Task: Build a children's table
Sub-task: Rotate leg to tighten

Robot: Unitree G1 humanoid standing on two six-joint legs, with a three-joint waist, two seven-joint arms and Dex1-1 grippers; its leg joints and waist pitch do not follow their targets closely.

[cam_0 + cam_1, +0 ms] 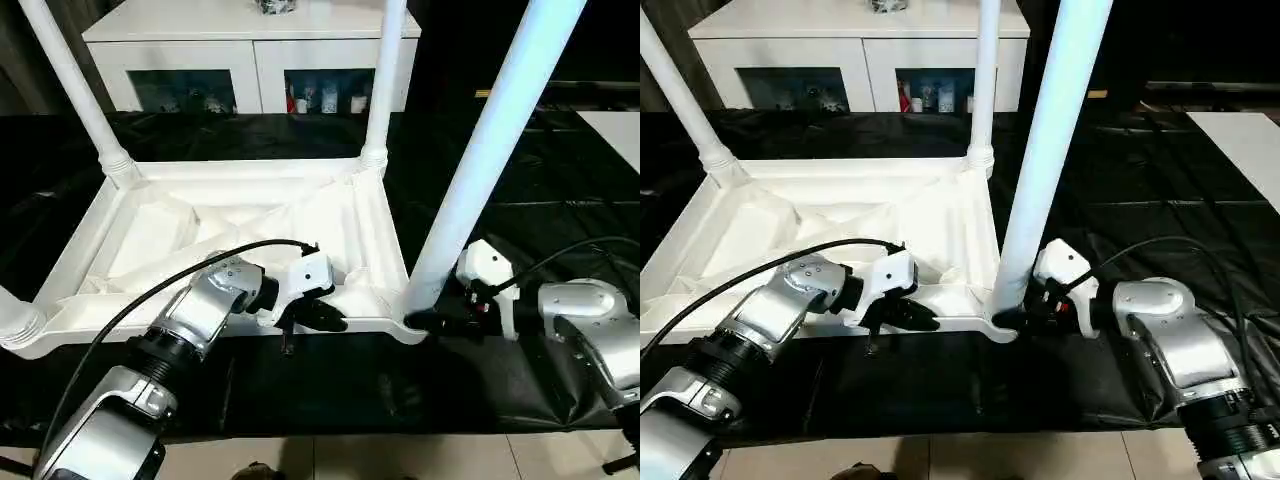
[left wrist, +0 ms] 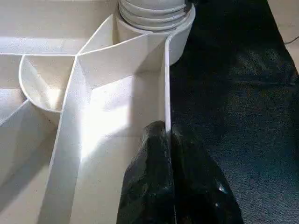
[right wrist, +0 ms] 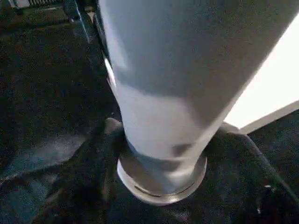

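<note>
The children's table [image 1: 250, 225] lies upside down on the black-covered table [image 1: 520, 180]. The left gripper [image 1: 318, 314] has its jaws pinched on the near rim, while the right gripper [image 1: 1025, 318] has its jaws spread around the foot of the near-right leg [image 1: 480, 165].

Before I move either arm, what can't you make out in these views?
- Near right leg: whether it is fully seated in its corner socket; the right pincer covers the base, head view and right wrist view.
- Leg tops: cut off by the upper edge, head views.
- Near left leg: cut by the left edge.
- Table rim under the left pincer: hidden by its fingers, left wrist view.
</note>
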